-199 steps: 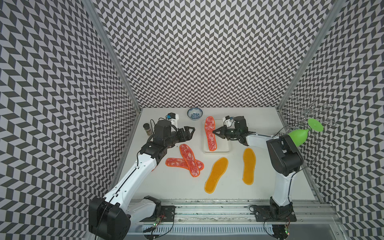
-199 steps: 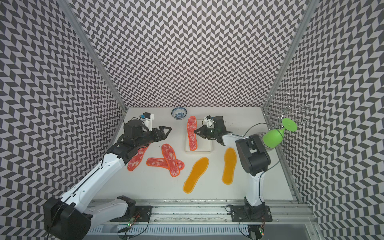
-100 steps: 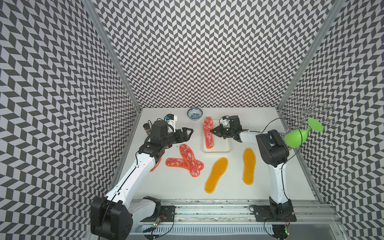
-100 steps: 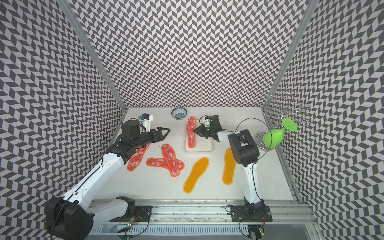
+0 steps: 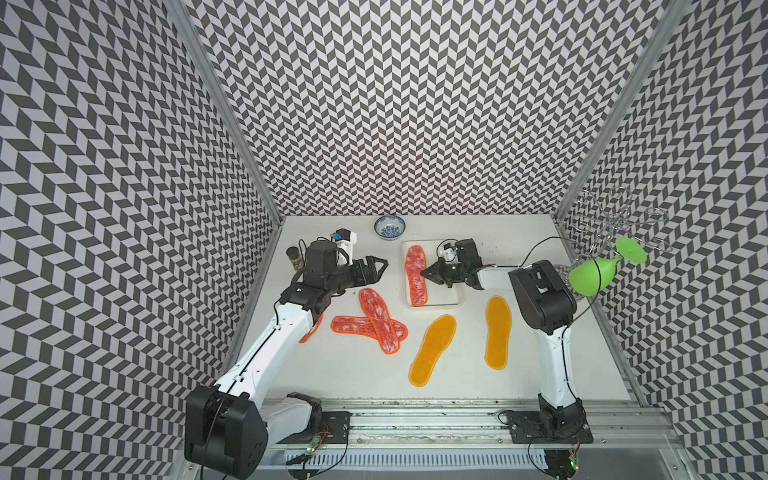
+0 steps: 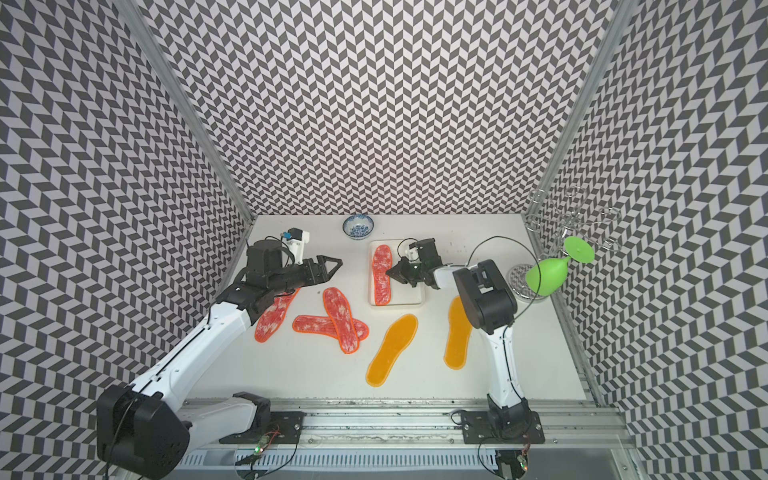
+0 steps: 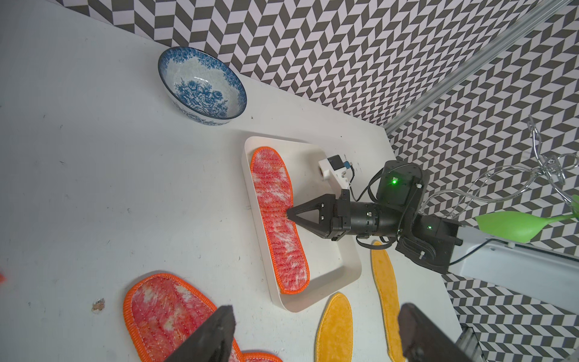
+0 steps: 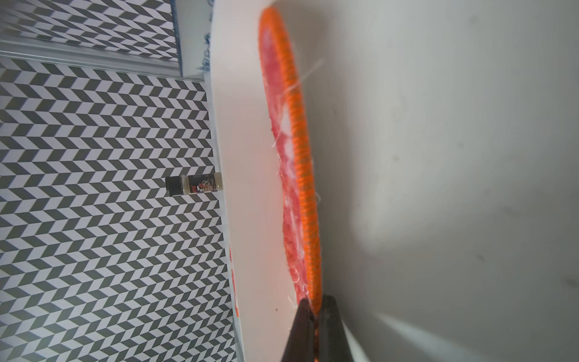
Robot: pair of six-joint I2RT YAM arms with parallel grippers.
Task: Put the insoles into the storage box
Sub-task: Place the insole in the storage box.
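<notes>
Shows a mottled insole (image 7: 275, 219) lying in the storage box (image 7: 351, 275) along one long wall, pinched mid-edge by the right gripper (image 7: 289, 216). Catches the left gripper (image 7: 315, 310) spread wide, plus a patterned bowl (image 7: 202, 86) near the box.

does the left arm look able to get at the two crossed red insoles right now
Probably yes: the left gripper is open and empty near the crossed red insoles, which lie uncovered on the table; the right gripper pinches the insole in the storage box.

A lab robot cell: chevron-patterned walls (image 5: 415, 104) enclose a white tabletop (image 5: 353, 374) with an aluminium rail (image 5: 415, 409).
</notes>
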